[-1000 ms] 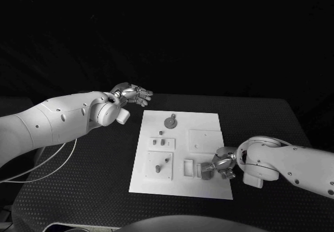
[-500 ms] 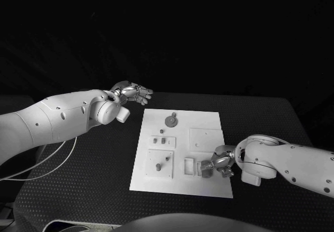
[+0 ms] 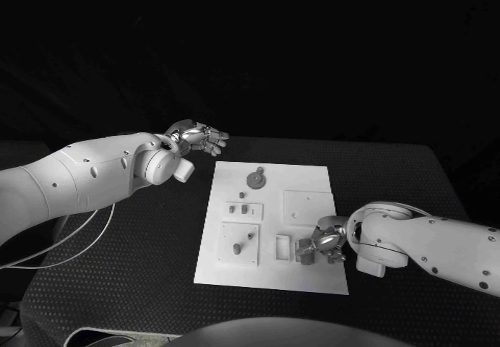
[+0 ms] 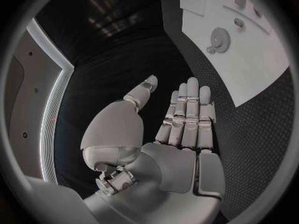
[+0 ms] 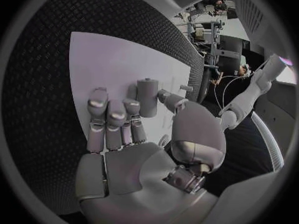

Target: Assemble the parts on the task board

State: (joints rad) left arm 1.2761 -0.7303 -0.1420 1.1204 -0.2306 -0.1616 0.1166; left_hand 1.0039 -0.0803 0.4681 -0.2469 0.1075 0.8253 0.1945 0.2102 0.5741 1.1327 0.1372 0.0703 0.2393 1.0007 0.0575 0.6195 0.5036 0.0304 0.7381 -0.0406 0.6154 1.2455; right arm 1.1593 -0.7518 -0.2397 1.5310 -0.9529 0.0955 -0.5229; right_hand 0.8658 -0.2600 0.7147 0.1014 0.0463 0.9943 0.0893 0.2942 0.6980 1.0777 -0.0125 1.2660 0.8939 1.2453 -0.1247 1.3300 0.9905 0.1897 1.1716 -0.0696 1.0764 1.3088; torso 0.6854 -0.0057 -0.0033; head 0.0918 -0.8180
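The white task board (image 3: 313, 181) lies in the middle of the black table. My right hand (image 3: 326, 243) is over the board's near right part and pinches a grey cylindrical part (image 5: 148, 97) between the thumb and a finger; that part (image 3: 305, 252) stands beside a small rectangular frame (image 3: 282, 248). Further parts on the board are a round disc piece (image 3: 256, 179), two small pegs (image 3: 238, 210) and a short piece (image 3: 238, 250). My left hand (image 3: 198, 139) hovers off the board's far left corner, flat, fingers apart, holding nothing (image 4: 181, 129).
A raised square plate (image 3: 308, 206) sits on the board's right half. A loose cable (image 3: 73, 246) hangs under my left arm. The left wrist view catches the board (image 4: 249, 59) and its round disc piece (image 4: 220, 38) beyond the fingertips.
My right hand has crept slightly left across the board with the grey part. The left hand has stayed in place.
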